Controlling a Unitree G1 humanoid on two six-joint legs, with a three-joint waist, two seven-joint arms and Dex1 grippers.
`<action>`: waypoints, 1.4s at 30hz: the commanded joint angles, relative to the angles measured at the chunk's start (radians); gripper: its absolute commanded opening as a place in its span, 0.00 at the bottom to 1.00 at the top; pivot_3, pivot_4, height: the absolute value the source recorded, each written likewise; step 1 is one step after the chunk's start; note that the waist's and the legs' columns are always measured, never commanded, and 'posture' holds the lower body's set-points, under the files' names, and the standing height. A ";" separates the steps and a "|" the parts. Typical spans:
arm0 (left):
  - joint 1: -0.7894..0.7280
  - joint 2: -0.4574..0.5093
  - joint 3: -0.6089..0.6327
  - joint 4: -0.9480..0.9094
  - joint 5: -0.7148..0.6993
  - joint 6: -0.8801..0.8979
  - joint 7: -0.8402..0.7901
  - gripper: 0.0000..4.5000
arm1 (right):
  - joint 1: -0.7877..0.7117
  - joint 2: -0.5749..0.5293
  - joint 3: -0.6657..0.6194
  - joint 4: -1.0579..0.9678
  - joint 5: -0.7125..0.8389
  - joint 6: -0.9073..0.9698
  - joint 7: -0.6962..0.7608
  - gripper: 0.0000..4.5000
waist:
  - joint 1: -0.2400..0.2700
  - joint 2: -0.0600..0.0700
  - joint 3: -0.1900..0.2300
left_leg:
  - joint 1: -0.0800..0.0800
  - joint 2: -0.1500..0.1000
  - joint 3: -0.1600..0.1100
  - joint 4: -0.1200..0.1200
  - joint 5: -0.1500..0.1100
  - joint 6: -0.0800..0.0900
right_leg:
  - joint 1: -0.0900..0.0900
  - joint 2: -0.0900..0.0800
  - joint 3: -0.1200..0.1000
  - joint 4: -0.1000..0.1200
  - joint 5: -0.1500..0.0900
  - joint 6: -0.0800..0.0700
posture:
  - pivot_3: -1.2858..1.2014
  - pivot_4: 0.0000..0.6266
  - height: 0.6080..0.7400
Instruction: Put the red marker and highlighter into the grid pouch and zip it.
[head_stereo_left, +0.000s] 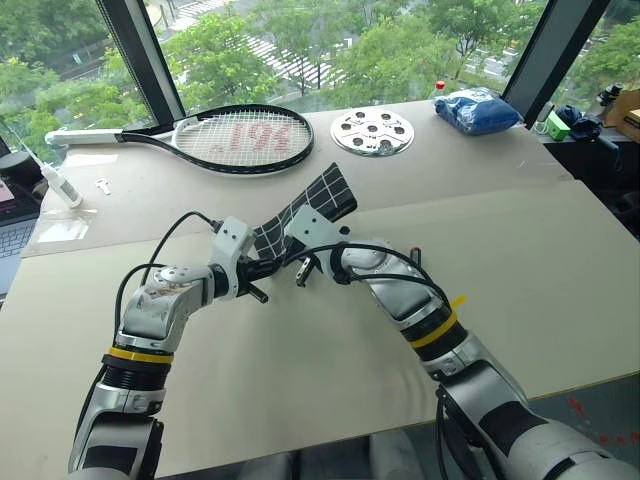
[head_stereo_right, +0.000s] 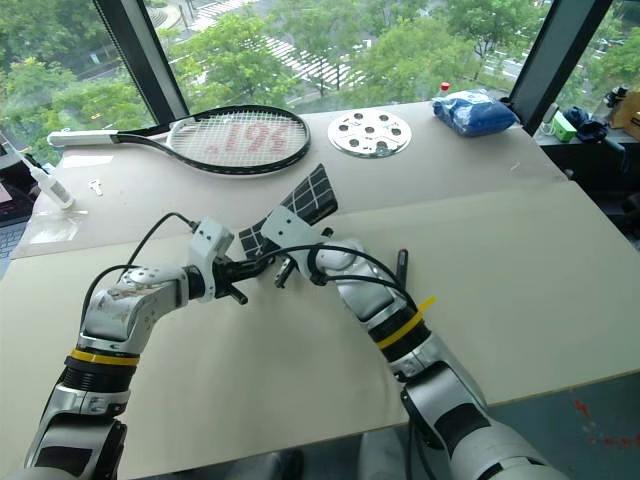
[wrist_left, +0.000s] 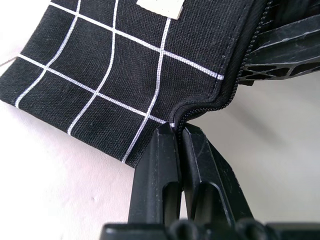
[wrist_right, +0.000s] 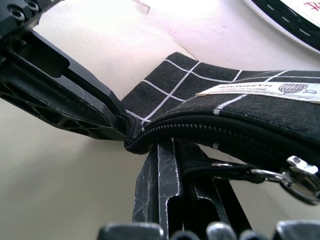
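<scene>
Both grippers hold the grid pouch (head_stereo_left: 305, 210) off the table. Left gripper (wrist_left: 178, 131) is clamped on the zipper-edge corner; right gripper (wrist_right: 177, 150) is pinched shut on the black pull cord (wrist_right: 220, 170), just below the zipper. Teeth by the left gripper look closed, but much of the zipping seems to remain. Left should keep the corner taut while right pulls straight along the zipper line, not sideways.

Tennis racket (head_stereo_left: 235, 138) and perforated disc (head_stereo_left: 371, 132) crowd the table's (head_stereo_left: 520, 260) far edge.
</scene>
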 joint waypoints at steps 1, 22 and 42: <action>-0.016 -0.015 0.023 -0.076 -0.038 0.007 0.003 0.00 | -0.046 -0.025 0.003 0.057 -0.060 -0.076 -0.027 0.00 | 0.001 0.000 0.000 | 0.000 0.000 0.000 0.000 0.000 0.000 | 0.000 0.000 0.000 0.000 0.000 0.000 | 0.52 0.24 1.00; 0.017 -0.014 0.052 -0.126 -0.060 0.044 0.038 0.00 | 0.033 -0.044 0.114 -0.165 -0.107 0.054 0.081 0.00 | 0.006 0.000 0.000 | -0.001 0.000 0.000 0.004 0.000 0.000 | 0.000 0.001 0.000 0.000 0.002 0.000 | 0.52 0.24 1.00; 0.057 0.002 0.066 -0.194 -0.088 0.086 0.068 0.00 | 0.069 0.035 0.083 -0.104 -0.120 0.066 0.014 0.00 | -0.002 0.000 0.000 | -0.001 0.003 0.001 0.004 -0.001 -0.002 | 0.000 0.004 0.001 0.000 0.002 -0.002 | 0.52 0.24 1.00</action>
